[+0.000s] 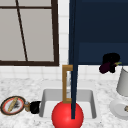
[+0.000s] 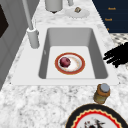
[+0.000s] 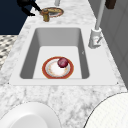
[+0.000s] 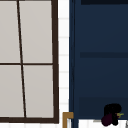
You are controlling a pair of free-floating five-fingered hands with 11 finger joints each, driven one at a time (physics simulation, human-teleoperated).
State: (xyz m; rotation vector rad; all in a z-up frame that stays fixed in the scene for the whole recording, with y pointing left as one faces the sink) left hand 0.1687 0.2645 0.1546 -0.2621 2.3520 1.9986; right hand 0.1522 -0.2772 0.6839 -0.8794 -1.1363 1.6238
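**A:** ok what's the right hand (image 1: pixel 110 61) doing? I see it mid-right of the front view, up in the air in front of the open dark blue cabinet.

**B:** Its fingers are curled around a dark purple thing with a little yellow-green tip, looks like an eggplant (image 1: pixel 105 67). Same in the upper view, bottom right corner, hand (image 4: pixel 112 111) wrapped on the eggplant (image 4: pixel 107 119). Just right of it on the table there's a grey cup-shaped thing (image 1: pixel 123 82) and a white plate (image 1: pixel 120 108).

**A:** And the left hand (image 1: pixel 35 107)?

**B:** Low left of the front view, right beside the small brown jar (image 1: pixel 27 106), next to the red-rimmed plate (image 1: pixel 12 105). In the left side view it's at the right edge, fingers (image 2: pixel 111 56) straight and spread, holding nothing, a bit above the jar (image 2: pixel 102 93).

**A:** Anything in the sink (image 2: pixel 72 35)?

**B:** Orange-rimmed plate (image 2: pixel 75 65) on the bottom with a dark red round fruit (image 2: pixel 65 62) on it. Faucet (image 2: pixel 31 27) at the upper left of that view.
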